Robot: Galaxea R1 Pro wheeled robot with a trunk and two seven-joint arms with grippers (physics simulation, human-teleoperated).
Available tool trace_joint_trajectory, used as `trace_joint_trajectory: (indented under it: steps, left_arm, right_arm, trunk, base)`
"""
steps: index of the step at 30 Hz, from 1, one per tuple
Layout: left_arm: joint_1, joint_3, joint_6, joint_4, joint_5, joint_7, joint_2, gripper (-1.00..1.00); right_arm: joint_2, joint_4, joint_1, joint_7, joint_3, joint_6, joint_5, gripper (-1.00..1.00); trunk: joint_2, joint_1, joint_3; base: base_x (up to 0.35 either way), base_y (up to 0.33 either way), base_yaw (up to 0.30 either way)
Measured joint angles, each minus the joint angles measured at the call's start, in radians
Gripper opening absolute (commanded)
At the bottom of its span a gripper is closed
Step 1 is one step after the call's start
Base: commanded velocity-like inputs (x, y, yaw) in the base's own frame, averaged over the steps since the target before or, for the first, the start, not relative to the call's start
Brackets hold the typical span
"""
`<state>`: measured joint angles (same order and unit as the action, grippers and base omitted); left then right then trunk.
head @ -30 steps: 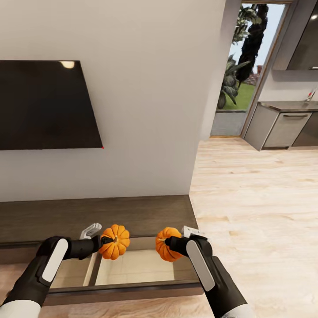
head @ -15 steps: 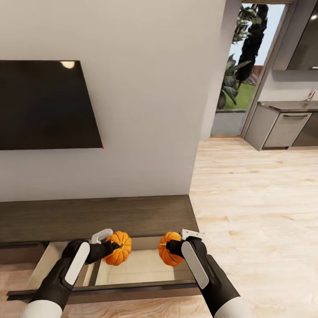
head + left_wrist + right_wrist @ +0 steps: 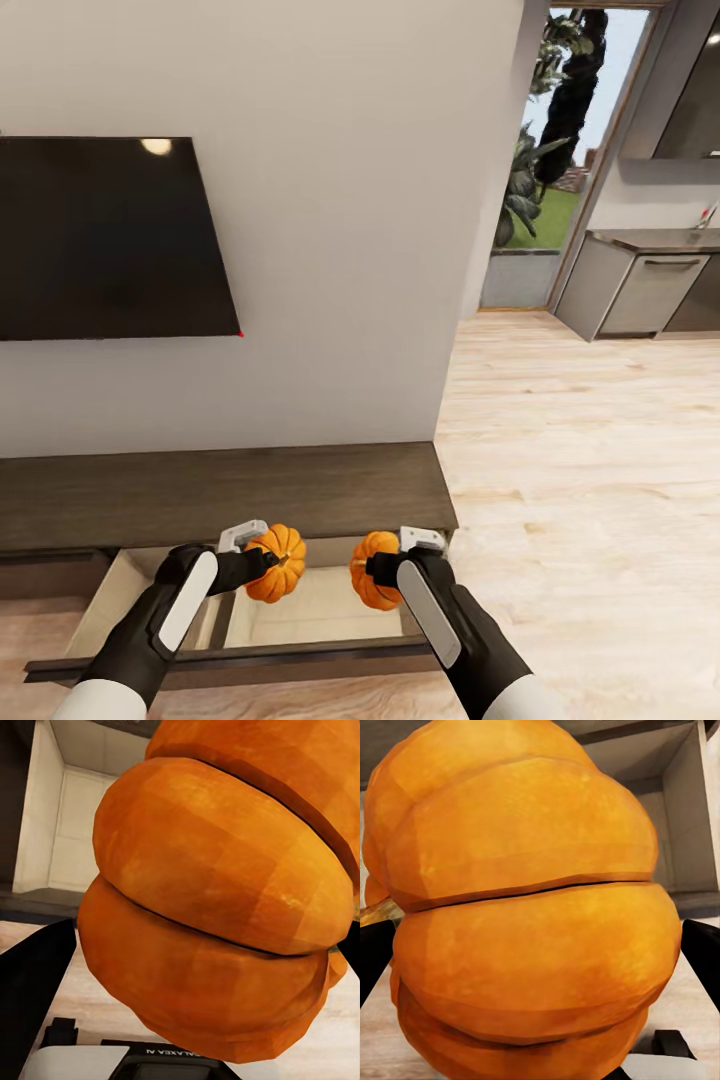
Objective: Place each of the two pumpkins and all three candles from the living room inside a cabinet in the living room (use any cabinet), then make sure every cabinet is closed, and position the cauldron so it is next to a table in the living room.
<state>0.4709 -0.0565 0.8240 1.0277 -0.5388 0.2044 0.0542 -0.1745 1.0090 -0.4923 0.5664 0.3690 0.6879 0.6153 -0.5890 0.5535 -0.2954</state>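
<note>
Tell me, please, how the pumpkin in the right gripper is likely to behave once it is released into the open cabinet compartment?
The pumpkin looks rigid: its ribs show no denting in the right gripper. Being rounded and flattened, it may rock or roll a little, then probably settle on a flat side. The compartment walls of the cabinet should contain it.

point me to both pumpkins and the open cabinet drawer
left pumpkin [image 3: 279,577], head view, on its ribbed orange side, held in the left gripper.
right pumpkin [image 3: 372,584], head view, on its orange flank, held in the right gripper.
cabinet drawer [image 3: 300,606], head view, on its pale bare floor.
</note>
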Motion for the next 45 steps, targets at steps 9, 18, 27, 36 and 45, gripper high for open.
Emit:
trace_joint_trajectory:
  steps: [9, 18, 27, 36, 45]
  left_arm:
    - [0.0, 0.0, -0.001, 0.0, 0.003, -0.004, 0.0, -1.0]
    - [0.0, -0.004, -0.004, 0.0, 0.003, -0.002, -0.004, -1.0]
    - [0.0, -0.003, -0.01, -0.013, 0.0, 0.0, -0.004, -1.0]
    - [0.001, -0.002, -0.096, -0.096, 0.0, 0.001, -0.007, -1.0]
    - [0.001, -0.004, -0.121, -0.104, -0.001, 0.001, -0.009, -1.0]
  right_arm:
    - [0.0, -0.003, -0.001, 0.003, 0.001, -0.001, -0.003, -1.0]
    - [0.0, -0.005, -0.002, 0.01, 0.0, -0.007, -0.005, -1.0]
    - [0.0, -0.007, -0.002, 0.009, 0.001, -0.016, -0.005, -1.0]
    - [0.0, -0.044, -0.002, 0.01, 0.056, -0.104, -0.021, -1.0]
    - [0.0, -0.173, -0.104, 0.012, 0.063, -0.11, -0.012, -1.0]
  trunk:
    - [0.0, 0.0, 0.0]
    - [-0.021, 0.011, -0.009]
    - [-0.084, 0.046, -0.038]
    - [-0.147, 0.08, -0.066]
    - [-0.21, 0.115, -0.094]
  base:
    - [0.077, 0.035, 0.0]
    - [0.003, 0.001, 0.0]
    - [0.0, 0.0, 0.0]
    - [0.0, 0.0, 0.0]
    - [0.0, 0.0, 0.0]
